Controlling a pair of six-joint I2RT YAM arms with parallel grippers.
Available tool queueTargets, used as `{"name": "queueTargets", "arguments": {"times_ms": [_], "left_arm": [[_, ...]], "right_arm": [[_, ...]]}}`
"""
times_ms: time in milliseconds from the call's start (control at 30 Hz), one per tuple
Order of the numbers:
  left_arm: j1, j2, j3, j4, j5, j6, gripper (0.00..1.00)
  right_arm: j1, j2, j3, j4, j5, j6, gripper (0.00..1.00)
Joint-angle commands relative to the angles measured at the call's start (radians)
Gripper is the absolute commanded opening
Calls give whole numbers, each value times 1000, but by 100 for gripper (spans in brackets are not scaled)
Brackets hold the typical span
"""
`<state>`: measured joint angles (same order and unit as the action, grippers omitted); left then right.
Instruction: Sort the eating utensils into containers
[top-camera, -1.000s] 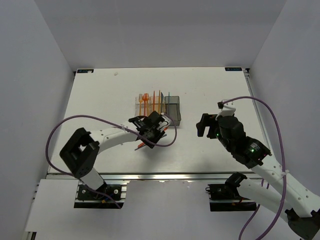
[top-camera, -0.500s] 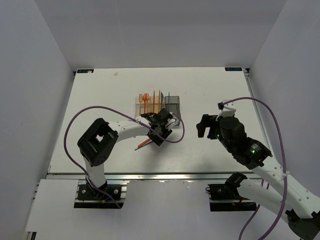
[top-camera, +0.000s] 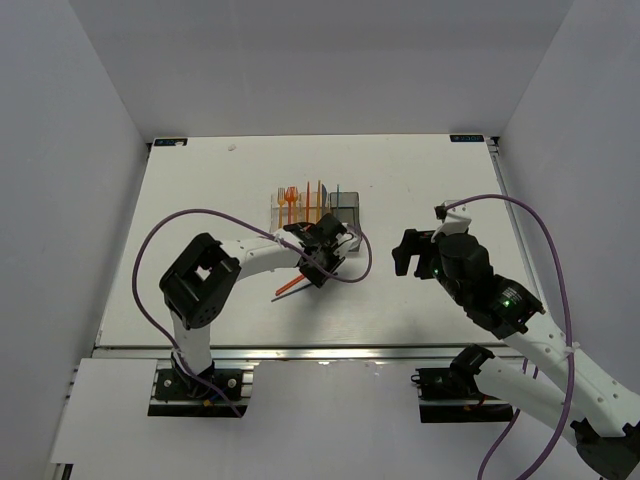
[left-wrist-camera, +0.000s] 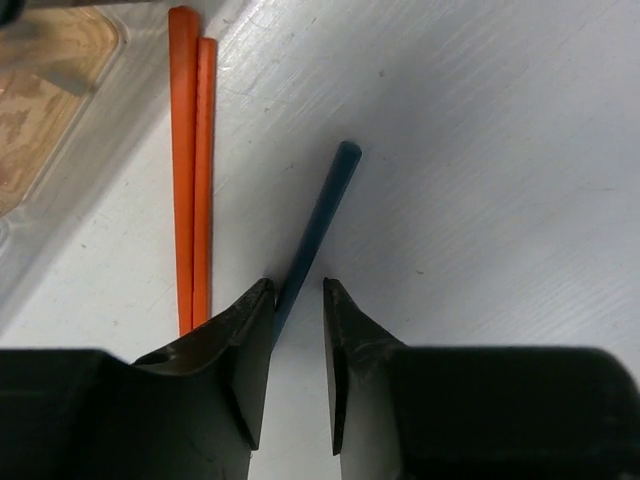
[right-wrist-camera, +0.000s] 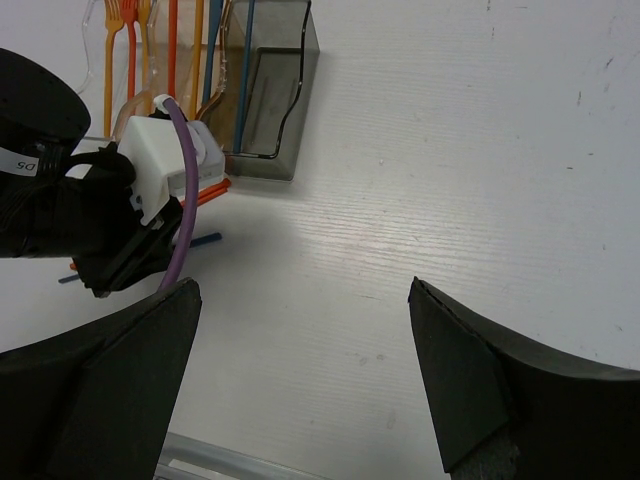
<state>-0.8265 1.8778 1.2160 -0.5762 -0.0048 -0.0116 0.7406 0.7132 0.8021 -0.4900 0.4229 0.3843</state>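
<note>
A dark blue utensil (left-wrist-camera: 320, 210) lies flat on the white table, its handle running down between my left gripper's fingers (left-wrist-camera: 298, 300). The jaws stand narrowly apart; the handle rests against the left finger, with table showing beside the right one. Two orange utensils (left-wrist-camera: 192, 170) lie side by side just left of it. From above, the left gripper (top-camera: 318, 262) is low on the table just in front of the containers (top-camera: 318, 212), which hold upright orange and blue utensils. My right gripper (right-wrist-camera: 305, 380) hangs wide open over bare table, to the right of the bins.
The dark smoky bin (right-wrist-camera: 285, 110) is the right end of the row, the clear one (top-camera: 285, 210) the left end. A tan bin's corner (left-wrist-camera: 50, 90) shows at the top left of the left wrist view. A purple cable (top-camera: 200, 215) loops over the left arm.
The left arm swung its gripper right, toward the front of the bins, and lowered it over the blue utensil; its jaws have narrowed. The right arm has not moved.
</note>
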Motion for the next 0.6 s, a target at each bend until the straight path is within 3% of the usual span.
{"name": "queueTargets", "arguments": {"times_ms": [0,133,167,300,567], "left_arm": [[1,24,5,-31,69,1,36],[-11,20,-22,-28,97,-28,30],[-16,18,-32,-24,106,-43,20],[-51,1,-91,27,144,-85,1],[-85,-97,-72,24,111,-123,0]], "right_arm": [[-1,-15,-6,47,2,-13,89],[-1,-24,-4,47,7,-15,89],[-1,-27,-4,47,8,-13,89],[-1,-35,-4,44,13,-13,89],[-1,-28,2,45,19,-12,89]]}}
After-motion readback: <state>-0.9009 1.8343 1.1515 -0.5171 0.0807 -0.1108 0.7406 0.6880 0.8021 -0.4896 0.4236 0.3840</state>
